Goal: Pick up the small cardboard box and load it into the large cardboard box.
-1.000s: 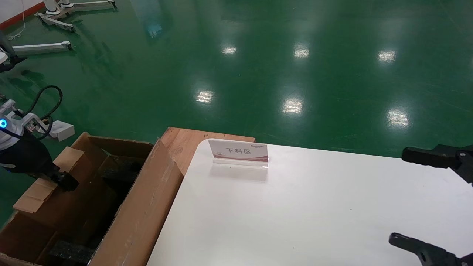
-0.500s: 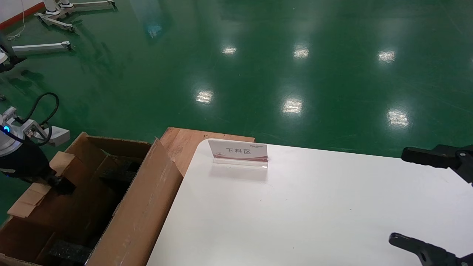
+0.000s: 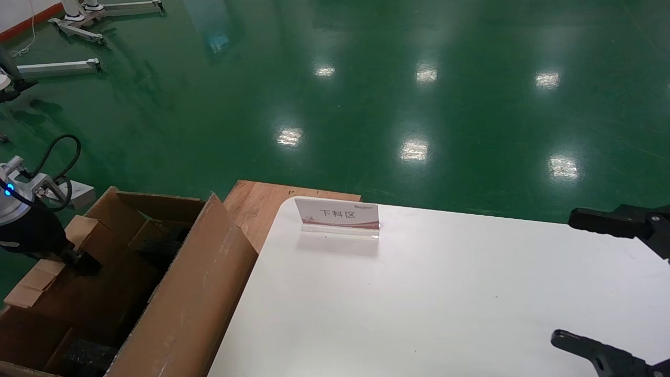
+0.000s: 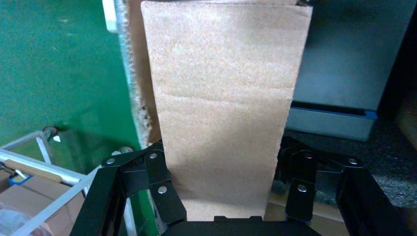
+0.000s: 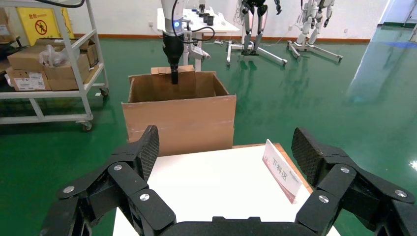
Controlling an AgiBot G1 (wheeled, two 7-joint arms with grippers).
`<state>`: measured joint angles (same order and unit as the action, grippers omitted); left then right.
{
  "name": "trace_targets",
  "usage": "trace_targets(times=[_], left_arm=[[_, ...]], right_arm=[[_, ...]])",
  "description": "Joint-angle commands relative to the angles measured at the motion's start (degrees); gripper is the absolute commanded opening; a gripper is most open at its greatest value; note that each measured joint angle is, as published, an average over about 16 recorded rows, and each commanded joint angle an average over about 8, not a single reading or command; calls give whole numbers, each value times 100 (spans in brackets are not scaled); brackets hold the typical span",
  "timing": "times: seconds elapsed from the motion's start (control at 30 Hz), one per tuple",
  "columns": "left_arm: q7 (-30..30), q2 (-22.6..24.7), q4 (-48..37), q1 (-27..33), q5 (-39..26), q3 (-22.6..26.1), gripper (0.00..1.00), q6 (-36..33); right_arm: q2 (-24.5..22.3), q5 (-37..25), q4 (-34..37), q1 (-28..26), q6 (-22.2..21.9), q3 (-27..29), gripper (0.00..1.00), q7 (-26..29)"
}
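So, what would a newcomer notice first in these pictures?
Probably the big brown corrugated carton standing open on the green floor, left of the white table. The left tool is shut on a flat brown cardboard piece at its far-left edge. The right tool hangs open over the table.

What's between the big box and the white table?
In the head view, only a wooden board shows between the large cardboard box and the white table, at the far corner.
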<state>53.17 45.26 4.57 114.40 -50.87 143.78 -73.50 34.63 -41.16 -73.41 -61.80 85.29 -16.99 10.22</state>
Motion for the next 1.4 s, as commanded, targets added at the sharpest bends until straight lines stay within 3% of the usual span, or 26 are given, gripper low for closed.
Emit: trace_targets(times=[0.03, 1.07, 1.4], left_arm=[[-11, 7, -20, -17, 2, 2, 100, 2], [-1, 11, 64, 66, -32, 4, 100, 24], [-1015, 98, 566, 936, 227, -250, 100, 106]], right_arm=[[0, 1, 0, 0, -1, 0, 100, 0], [0, 0, 1, 0, 1, 1, 100, 0], [0, 2, 4, -3, 2, -2, 100, -2]])
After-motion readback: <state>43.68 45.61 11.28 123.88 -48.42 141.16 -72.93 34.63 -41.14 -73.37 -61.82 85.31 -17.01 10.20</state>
